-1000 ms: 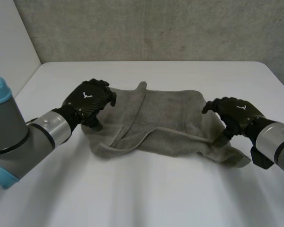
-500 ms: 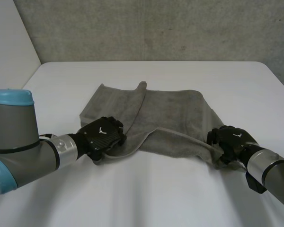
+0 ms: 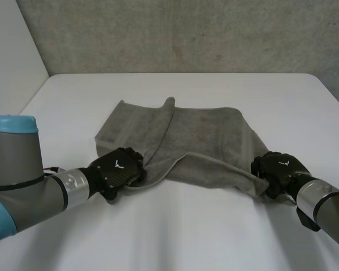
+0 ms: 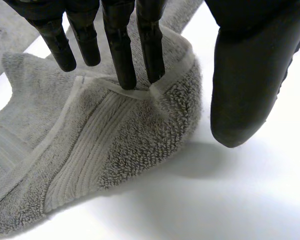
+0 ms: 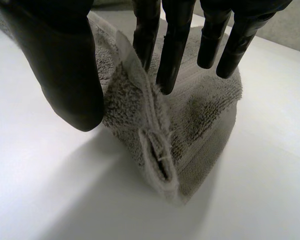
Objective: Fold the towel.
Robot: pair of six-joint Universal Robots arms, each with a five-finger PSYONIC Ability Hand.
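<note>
towel left corner is merely pressed by straight-fingered left hand; right corner is pinched by right hand; lopsided lift is risked.

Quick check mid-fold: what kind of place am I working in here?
Probably a robotics lab or test bench: a white table, a plain grey wall behind it, and just a grey towel laid out on it.

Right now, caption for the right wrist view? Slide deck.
Right robot hand pinching a bunched corner of the grey towel on the white table.
</note>
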